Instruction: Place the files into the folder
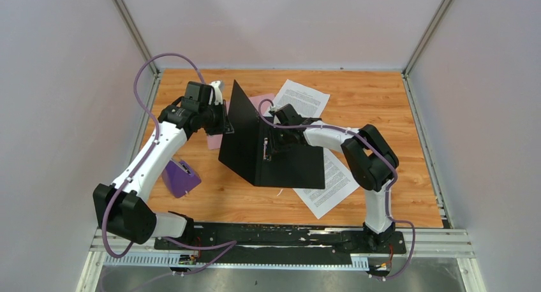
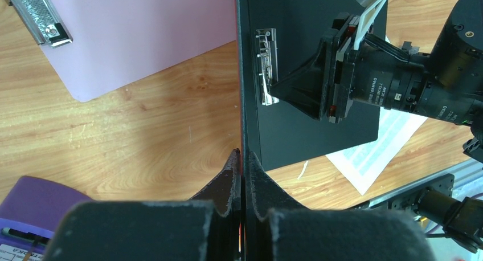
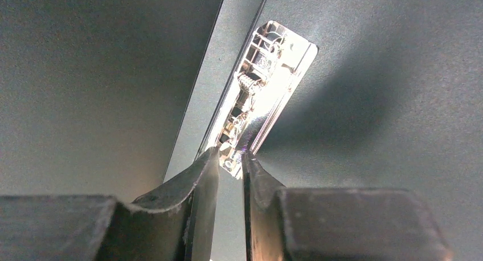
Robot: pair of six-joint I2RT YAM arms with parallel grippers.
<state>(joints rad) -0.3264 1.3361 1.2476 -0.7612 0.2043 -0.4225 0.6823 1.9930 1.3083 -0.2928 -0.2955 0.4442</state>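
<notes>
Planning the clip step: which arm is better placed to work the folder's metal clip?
Right. The right fingers straddle the metal clip, while the left fingers are shut on the folder, holding its cover upright.

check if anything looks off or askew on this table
One printed sheet lies skewed, partly pinned under the open black folder, not inside it; the other sheet lies loose behind it. The left gripper pinches one cover upright. Nothing looks torn or spilled.
</notes>
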